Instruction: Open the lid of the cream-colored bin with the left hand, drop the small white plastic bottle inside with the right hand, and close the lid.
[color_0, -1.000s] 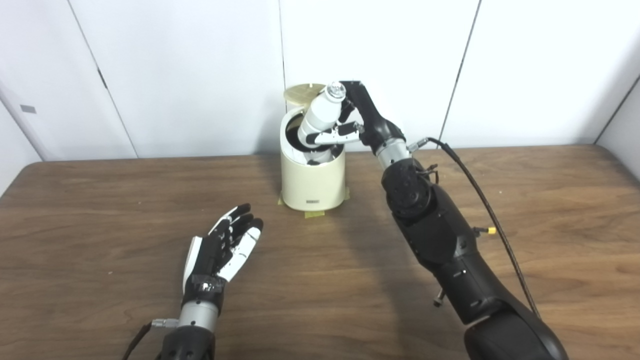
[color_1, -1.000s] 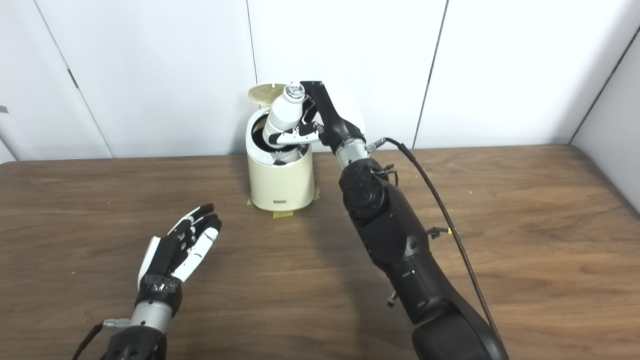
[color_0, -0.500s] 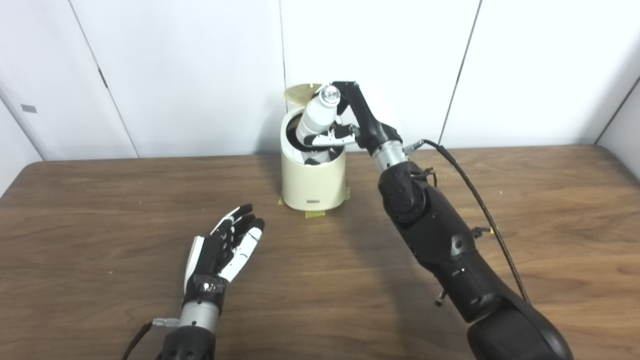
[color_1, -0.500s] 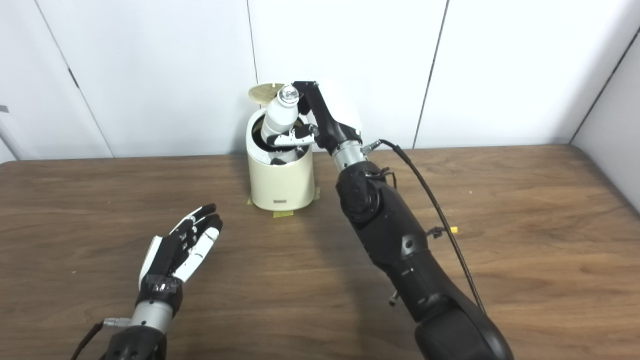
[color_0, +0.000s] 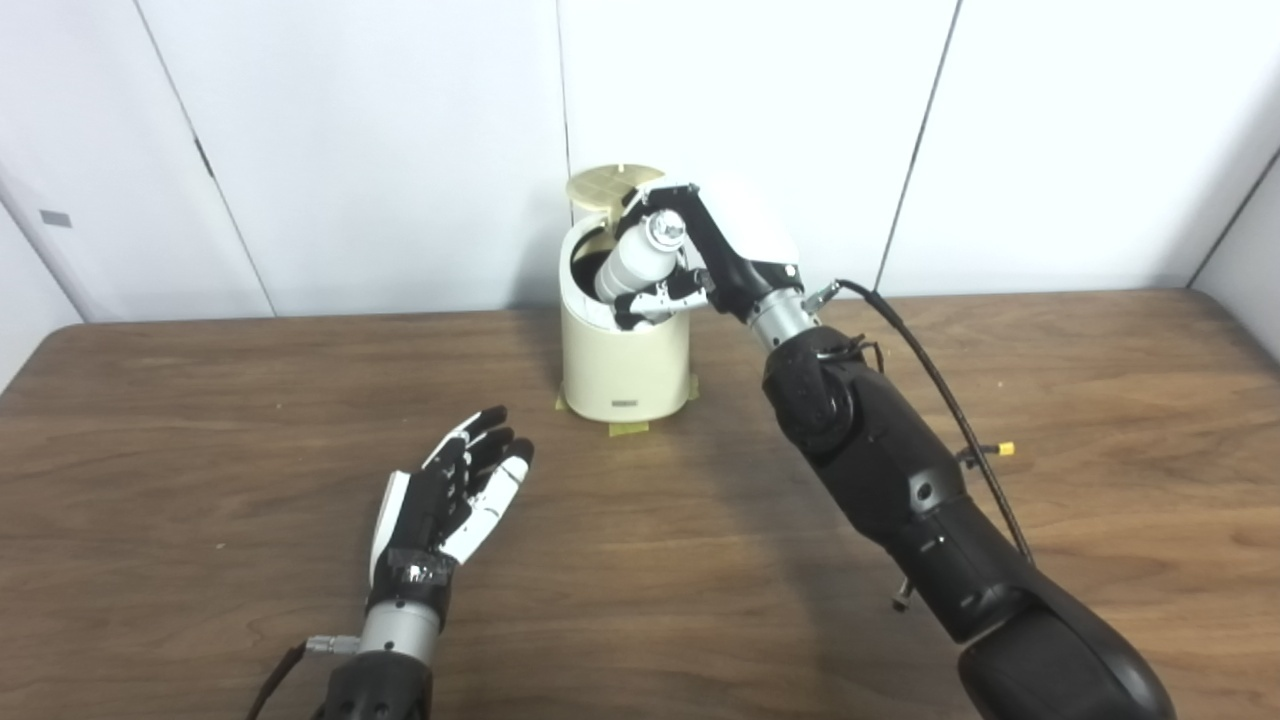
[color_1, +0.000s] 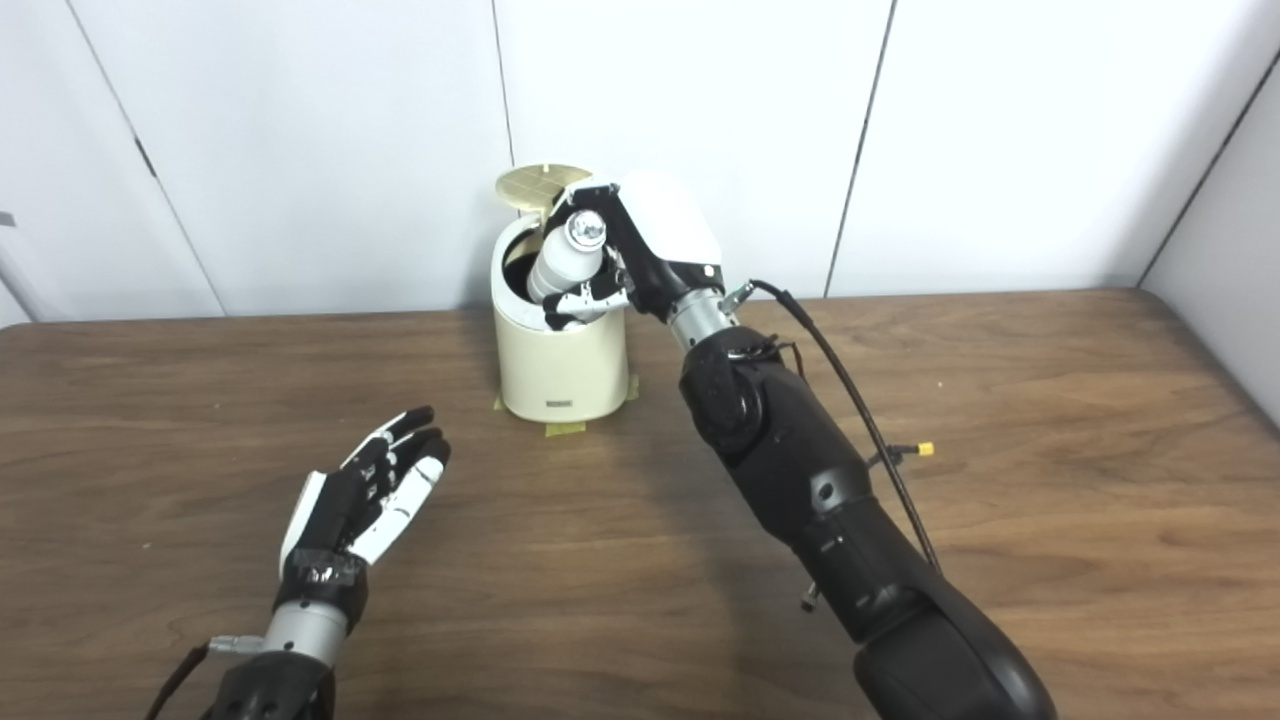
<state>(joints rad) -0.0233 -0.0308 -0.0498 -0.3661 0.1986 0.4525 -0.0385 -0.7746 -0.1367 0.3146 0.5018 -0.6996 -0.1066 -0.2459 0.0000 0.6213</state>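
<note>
Robot hand on the right (color_0: 700, 265) is wrapped around the small white plastic bottle (color_0: 632, 262), holding it tilted with its base already dipped into the mouth of the cream-colored bin (color_0: 625, 350) and its capped end pointing up and to the right. That bin stands at the far middle of the wooden surface (color_0: 200, 480), its lid (color_0: 612, 184) flipped up at the back, so the opening step looks done and the drop is the step in hand. Next, I'd judge, the fingers need to let go so the bottle slides down inside, then the arm must clear the rim before the lid can close. Nearer and to the left, the left robot hand (color_0: 450, 495) waits well apart from the bin, fingers spread and holding nothing.
</note>
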